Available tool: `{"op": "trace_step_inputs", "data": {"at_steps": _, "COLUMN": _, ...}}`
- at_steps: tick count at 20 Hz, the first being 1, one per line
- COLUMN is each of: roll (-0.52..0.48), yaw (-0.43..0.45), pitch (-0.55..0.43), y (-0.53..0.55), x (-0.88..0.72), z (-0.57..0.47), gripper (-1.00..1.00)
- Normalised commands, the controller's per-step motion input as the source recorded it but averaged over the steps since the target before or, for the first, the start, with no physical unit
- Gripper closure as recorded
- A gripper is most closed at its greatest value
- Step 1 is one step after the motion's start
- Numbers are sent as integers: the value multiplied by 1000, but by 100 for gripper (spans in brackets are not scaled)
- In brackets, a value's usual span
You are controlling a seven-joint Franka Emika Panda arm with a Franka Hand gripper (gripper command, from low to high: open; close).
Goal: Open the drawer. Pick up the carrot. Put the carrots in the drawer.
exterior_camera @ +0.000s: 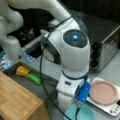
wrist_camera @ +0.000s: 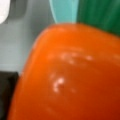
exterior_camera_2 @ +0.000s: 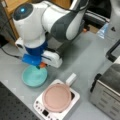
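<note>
The carrot [wrist_camera: 67,75] fills nearly the whole wrist view as a glossy orange mass, which fits a piece held right beneath the camera. In a front view only a small orange sliver of it [exterior_camera_2: 42,65] shows, tucked under the blue wrist housing and just above the rim of the teal bowl [exterior_camera_2: 34,76]. The gripper [exterior_camera_2: 41,65] sits at that same spot, its fingers masked by the arm's own body. Judging by how close the carrot stays to the wrist camera, the gripper appears closed on the carrot, holding it just over the bowl, though the contact itself cannot be seen.

The drawer [exterior_camera: 37,86] lies open in a front view, a dark grey tray below the light wooden top [exterior_camera: 17,100], so the opening step looks done. A yellow vegetable [exterior_camera: 22,71] and a green vegetable [exterior_camera: 33,78] rest inside it, touching end to end. The carrot is well apart from the drawer, not yet inside.

Near the bowl stands a white induction cooktop bearing a pink pan [exterior_camera_2: 57,97], and a silver toaster oven [exterior_camera_2: 106,92] is cut off at a front view's right edge. The arm's large white joint leaves the drawer's far side and much of the bowl's interior in sight in a front view [exterior_camera: 83,112].
</note>
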Motion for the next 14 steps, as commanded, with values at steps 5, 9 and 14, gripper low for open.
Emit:
{"op": "trace_step_inputs", "data": {"at_steps": 5, "roll": 6, "yaw": 276, "pitch": -165, "y": 86, "x": -317, "z": -53, "gripper": 100}}
{"op": "trace_step_inputs", "data": {"at_steps": 9, "roll": -15, "yaw": 294, "pitch": -175, "y": 141, "x": -371, "z": -30, "gripper": 100}}
{"op": "trace_step_inputs", "data": {"at_steps": 14, "roll": -39, "yaw": 377, "pitch": -182, "y": 133, "x": -435, "z": 37, "gripper": 100}}
